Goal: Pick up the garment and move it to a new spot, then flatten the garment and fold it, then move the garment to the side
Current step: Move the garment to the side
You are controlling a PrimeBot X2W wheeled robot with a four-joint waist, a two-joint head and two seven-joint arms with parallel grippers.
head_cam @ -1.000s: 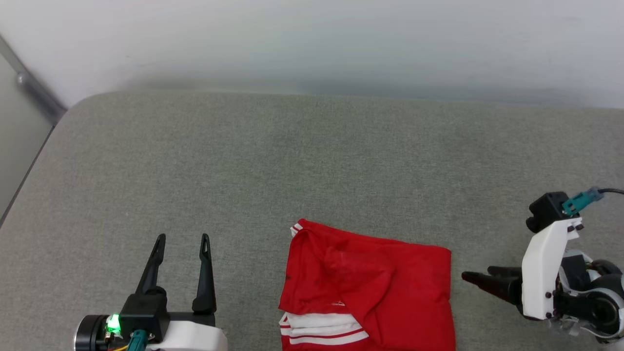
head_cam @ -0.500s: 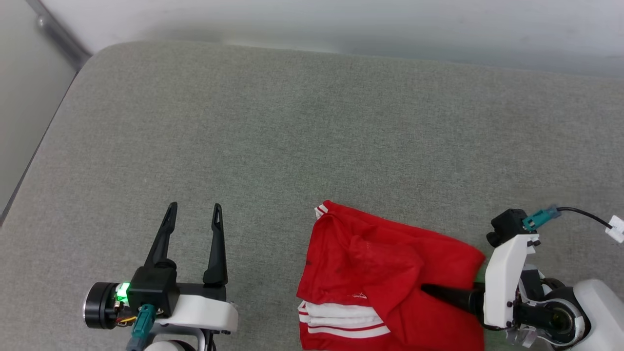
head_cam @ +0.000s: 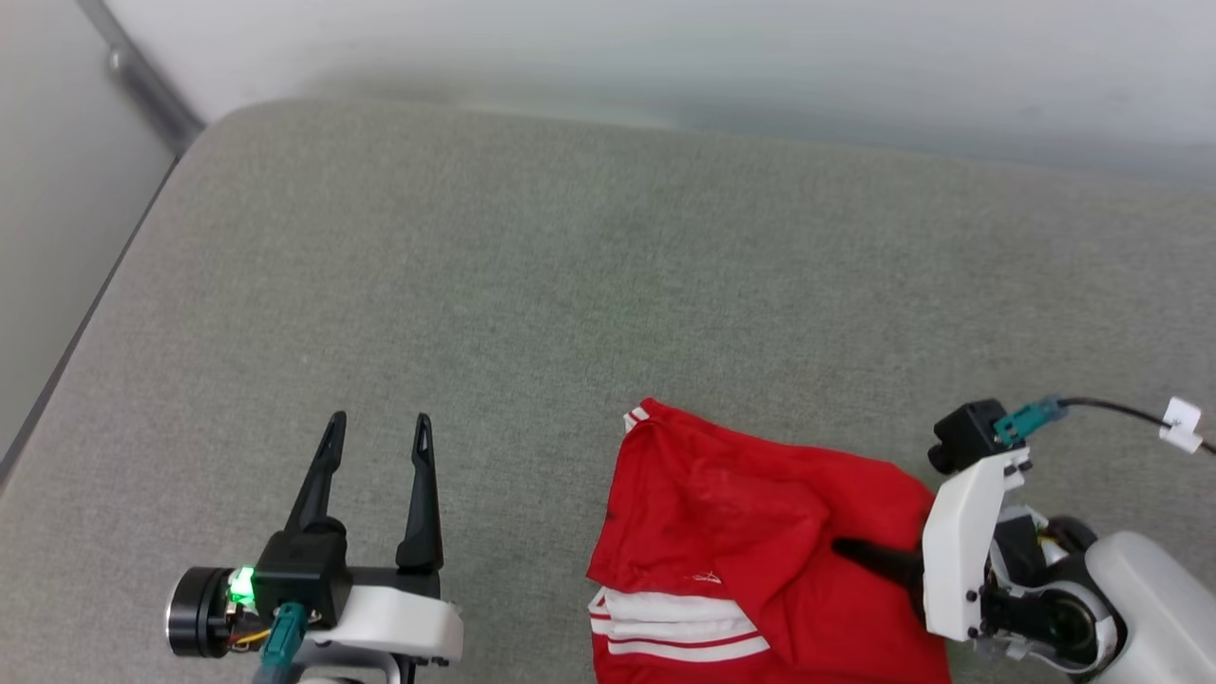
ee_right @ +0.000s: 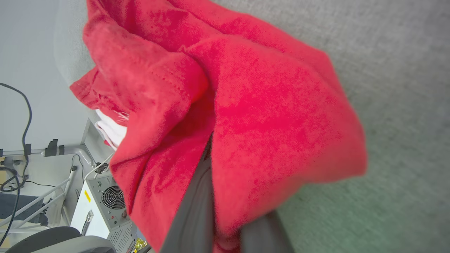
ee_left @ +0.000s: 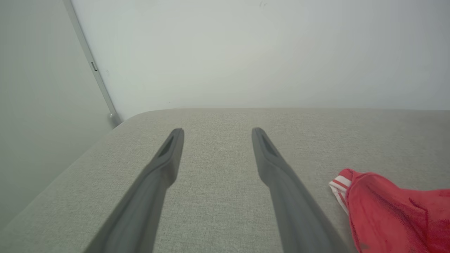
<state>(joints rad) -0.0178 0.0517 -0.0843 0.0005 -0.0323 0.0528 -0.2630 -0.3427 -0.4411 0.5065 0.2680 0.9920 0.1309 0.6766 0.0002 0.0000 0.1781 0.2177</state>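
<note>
Two tools, right tool [head_cam: 858,558] apparently pinching garment [head_cam: 741,532], left tool [head_cam: 380,423] wide apart

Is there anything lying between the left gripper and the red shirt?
Nothing visible. The left gripper, fingers open, hovers over the gray cushion, with bare fabric between it and the shirt to its right.

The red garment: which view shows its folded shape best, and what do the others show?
The head view: the garment lies folded on the grey pad, striped white sleeve showing. The left wrist view catches one striped corner; the right wrist view gives blurred red folds close up.
</note>
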